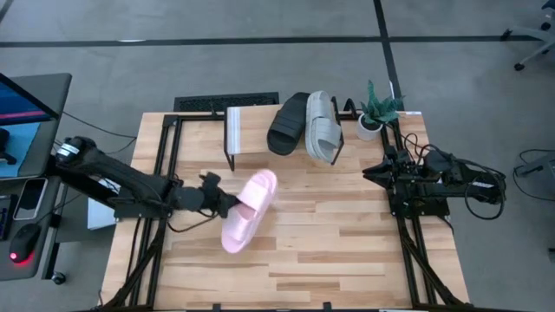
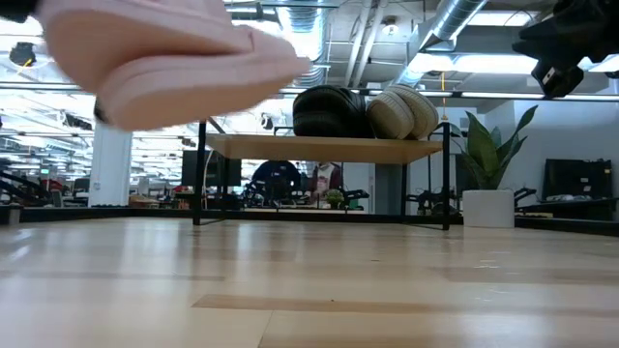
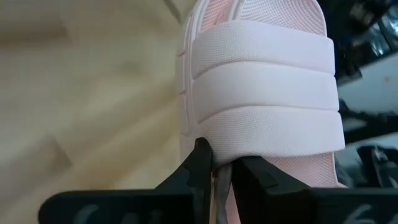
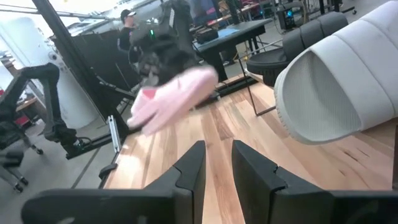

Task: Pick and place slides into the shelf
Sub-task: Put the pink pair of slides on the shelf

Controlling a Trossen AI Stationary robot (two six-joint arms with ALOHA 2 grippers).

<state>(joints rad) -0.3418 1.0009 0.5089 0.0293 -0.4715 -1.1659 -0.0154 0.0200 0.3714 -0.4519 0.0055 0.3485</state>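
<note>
Left wrist view: left claw (image 3: pixel 221 168) clenched on unbranded pink slide (image 3: pixel 261 93); right claw (image 4: pixel 217 163) released.

- Slatted wooden table (image 1: pixel 329 234): stands on a grey concrete floor (image 1: pixel 260 69).
- Potted plant (image 1: pixel 375 113): at the table's far right corner.
- Desk (image 1: pixel 35 130): left of the table.
- Ceiling ducts (image 2: pixel 464 24): overhead.

A robotics lab in an open industrial hall: exposed ceiling ducts (image 2: pixel 455 29), concrete floor (image 1: pixel 260 65), another robot arm (image 4: pixel 43 99) beyond the tabletop (image 1: pixel 329 243), workstation monitor (image 1: pixel 22 121).
</note>
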